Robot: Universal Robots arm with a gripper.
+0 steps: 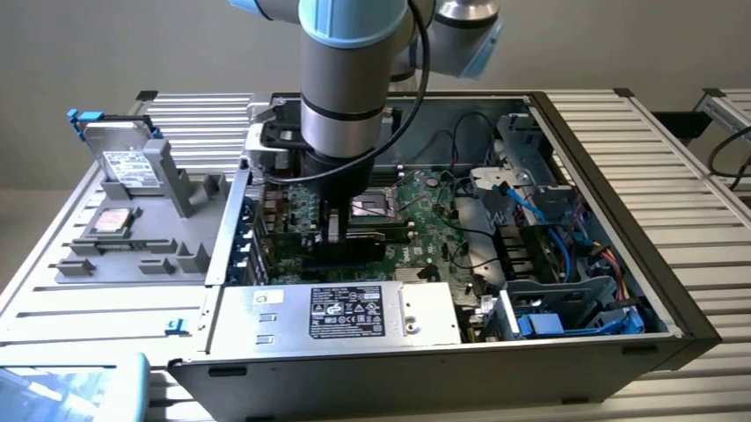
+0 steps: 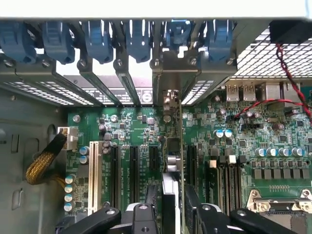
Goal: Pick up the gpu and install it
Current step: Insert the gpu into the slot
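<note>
GPU [image 2: 173,161] stands on edge inside the open computer case [image 1: 657,290], seen edge-on from the wrist as a thin vertical card running from the gripper's fingers toward the rear slot brackets [image 2: 122,73]. Its silvery end bracket [image 2: 171,83] sits against the row of rear openings, under the blue retaining clips [image 2: 136,41], and its lower edge meets the green motherboard [image 2: 253,136] between the black expansion slots [image 2: 132,165]. It looks seated in a slot, though the contact line itself is hard to make out from this angle.

Gripper [image 2: 171,209] is directly over the card, one finger on each face, so the card's long axis runs straight away from the wrist toward the back of the case. The fingers [image 2: 146,214] appear to stand slightly apart from the card rather than clamped on it, so I judge the grip loosened, the card standing in the board by itself.

From the exterior view, the gripper [image 1: 337,230] reaches down beside the processor socket [image 1: 373,204], above the grey power supply [image 1: 352,312]. A grey parts tray [image 1: 141,220] with a hard drive [image 1: 127,169] lies on the table [image 1: 657,141] to the exterior view's left, well apart from the work.
</note>
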